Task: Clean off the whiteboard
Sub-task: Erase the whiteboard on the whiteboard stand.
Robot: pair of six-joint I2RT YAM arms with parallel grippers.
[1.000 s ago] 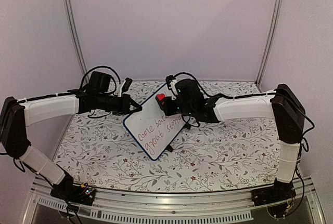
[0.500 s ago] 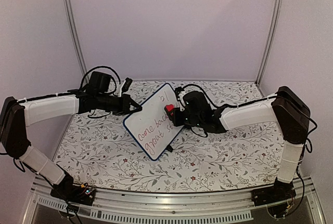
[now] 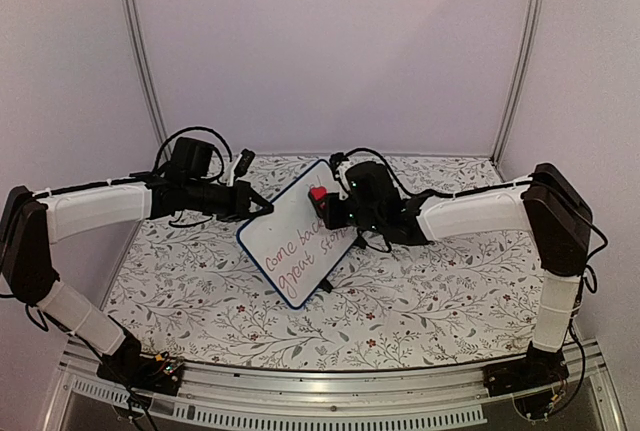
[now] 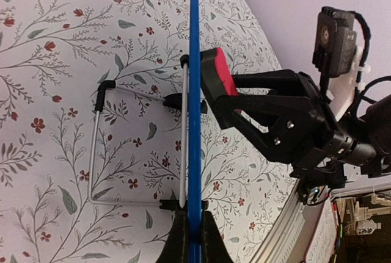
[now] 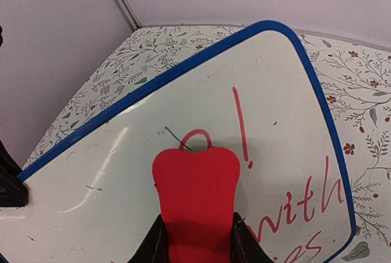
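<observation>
The whiteboard stands tilted over the table, red handwriting across its lower face. My left gripper is shut on its left edge. In the left wrist view the dark-blue rim runs edge-on between the left gripper's fingers. My right gripper is shut on a red eraser, which is tilted against the board's upper part. In the right wrist view the eraser sits in the right gripper just below a red loop, left of an exclamation mark and the word "with".
A wire stand with black clip feet hangs off the board's back, above the floral tablecloth. Metal posts and pale walls close in the sides and back. An aluminium rail runs along the near edge.
The right gripper slid the eraser down and right across the board, then back up and left to near where it began. The left arm and board stayed put.
</observation>
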